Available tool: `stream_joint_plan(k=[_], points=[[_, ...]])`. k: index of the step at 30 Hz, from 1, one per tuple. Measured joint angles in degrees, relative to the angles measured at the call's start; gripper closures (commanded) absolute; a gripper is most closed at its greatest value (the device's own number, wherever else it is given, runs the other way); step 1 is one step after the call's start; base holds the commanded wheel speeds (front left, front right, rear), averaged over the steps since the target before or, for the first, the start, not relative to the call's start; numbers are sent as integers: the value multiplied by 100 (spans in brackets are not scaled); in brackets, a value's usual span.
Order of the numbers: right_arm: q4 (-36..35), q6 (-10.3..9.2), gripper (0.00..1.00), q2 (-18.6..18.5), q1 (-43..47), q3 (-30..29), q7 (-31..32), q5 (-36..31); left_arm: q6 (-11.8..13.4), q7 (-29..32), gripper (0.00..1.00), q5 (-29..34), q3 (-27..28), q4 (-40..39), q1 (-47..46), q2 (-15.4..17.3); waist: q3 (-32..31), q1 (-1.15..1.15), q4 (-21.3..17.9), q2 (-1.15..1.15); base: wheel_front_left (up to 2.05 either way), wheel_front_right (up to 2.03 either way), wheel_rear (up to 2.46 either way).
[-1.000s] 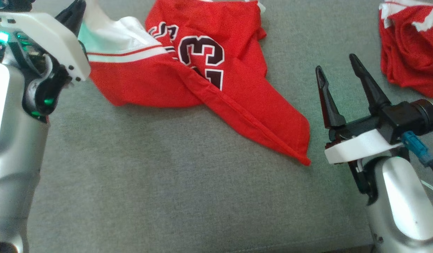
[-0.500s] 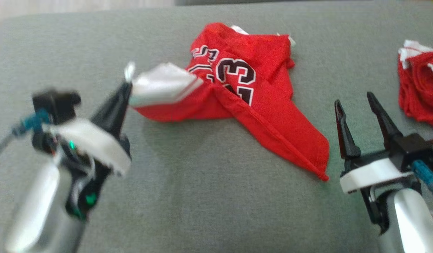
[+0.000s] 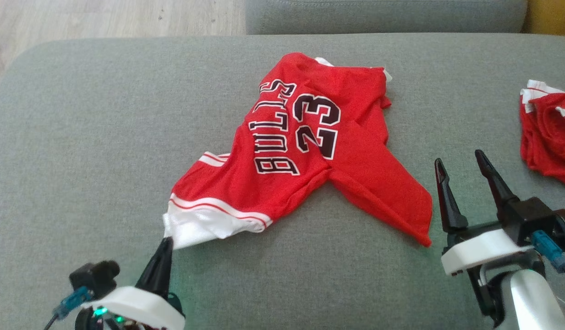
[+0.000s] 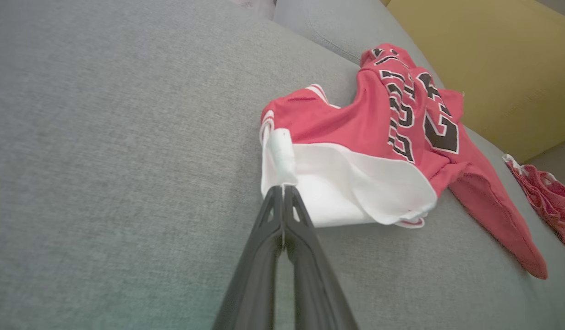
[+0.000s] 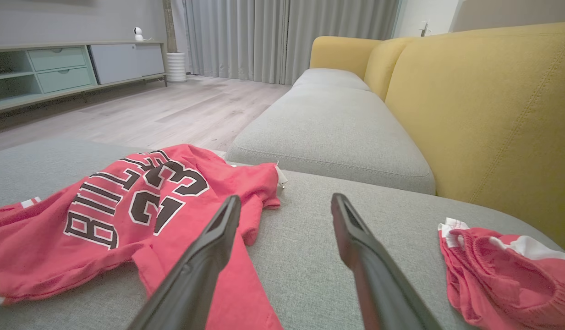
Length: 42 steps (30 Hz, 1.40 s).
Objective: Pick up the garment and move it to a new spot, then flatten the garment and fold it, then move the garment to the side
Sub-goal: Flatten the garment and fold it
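Grey sofa [image 3: 103, 114] holds jersey [image 3: 309, 174], left tool [image 3: 166, 240] pinching its white hem [image 3: 200, 227], right tool [image 3: 458, 156] apart

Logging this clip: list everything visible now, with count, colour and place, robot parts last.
Red fabric basketball jersey: one, red with white trim and BULLS 23 lettering, crumpled mid-cushion.
Crumpled cloth garment: one, red and white, cushion's right edge, apart from the jersey.
Fabric sofa seat cushions: two, grey, one under the garments, one beyond.
Padded sofa backrest: one, yellow, right of the cushions.
Plank floor: one, pale wood, beyond the sofa.
Low sideboard: one, pale green and grey, far wall.
Pleated curtains: one set, grey, far wall.
Left claw: one, dark, shut on the jersey's white hem corner.
Right claw: one, dark, open and empty, right of the jersey.
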Motion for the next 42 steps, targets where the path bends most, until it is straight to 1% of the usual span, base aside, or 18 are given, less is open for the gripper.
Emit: stream_joint_plan(k=[3, 4, 5, 6, 7, 11, 13, 16, 20, 22, 23, 28, 34, 38, 39, 40, 41, 42], points=[[2, 0, 0, 10, 25, -11, 14, 0, -3, -297, 100, 1, 68, 283, -2, -37, -46, 0, -2, 0, 0, 0, 0], [3, 0, 0, 14, 59, -16, 14, 0, -3, -397, 90, 5, 89, 365, -2, -51, -63, 0, 0, 0, 0, 0, 0], [10, 0, 0, 18, 106, -23, 14, 0, -3, -492, 59, 19, 99, 439, -2, -58, -83, 0, 3, 0, 0, 0, 0], [29, 0, 0, 25, 141, -33, 14, 0, -3, -583, 6, 18, 125, 509, -2, -78, -104, 0, 6, 0, 0, 0, 0], [35, 0, 0, 38, 198, -51, 14, 0, -1, -804, 0, 19, 215, 579, -1, -110, -146, 0, 11, 0, 0, 0, 0], [47, 0, 0, 89, 218, -135, 7, 0, 5, -1338, 0, 78, 392, 563, 2, -151, -221, 0, 33, 0, 0, 0, 0], [51, 0, 0, 102, 221, -168, -11, 0, 57, -1564, 0, 113, 481, 477, 4, -189, -257, 0, 52, 0, 0, 0, 0], [67, 0, 0, 129, 252, -200, -44, 0, 56, -1663, 0, 270, 470, 422, 4, -234, -302, 0, 81, 0, 0, 0, 0], [132, 0, 0, 157, 337, -207, -54, 0, 108, -1400, 0, 374, 213, 610, -8, -307, -318, 0, 92, 0, 0, 0, 0], [145, 0, 0, 165, 336, -202, -54, 0, 108, -1192, 0, 364, 92, 764, -30, -410, -311, 0, 86, 0, 0, 0, 0], [145, 0, 0, 165, 336, -202, -54, 0, 108, -1192, 0, 364, 92, 764, -30, -410, -311, 0, 86, 0, 0, 0, 0], [146, 0, 0, 169, 332, -154, -55, 0, 103, -864, 0, 285, -170, 1081, -292, -675, -267, 1, 49, 0, 0, 0, 0], [155, 0, 0, 169, 326, -79, -54, -1, 96, -548, 0, 114, -226, 1533, -739, -815, -210, 1, -24, 0, 0, 0, 0], [187, 0, 0, 169, 313, -7, -54, -1, 1, -477, 0, 108, -324, 1819, -880, -866, -150, 1, -77, 0, 0, 0, 0], [189, 0, 0, 169, 311, -7, -54, -1, -7, -478, 14, 108, -339, 1858, -915, -887, -135, 1, -84, 0, 0, 0, 0], [202, 0, 0, 169, 308, -7, -54, -1, -47, -480, 57, 108, -348, 1906, -964, -906, -122, 1, -87, 0, 0, 0, 0], [216, 0, 0, 169, 302, -7, -55, -1, -54, -513, 86, 108, -353, 1936, -1011, -926, -111, 1, -85, 0, 0, 0, 0], [220, 0, 0, 169, 301, -7, -55, -12, -55, -545, 100, 108, -360, 1970, -1062, -943, -103, 1, -81, 0, 0, 0, 0]])
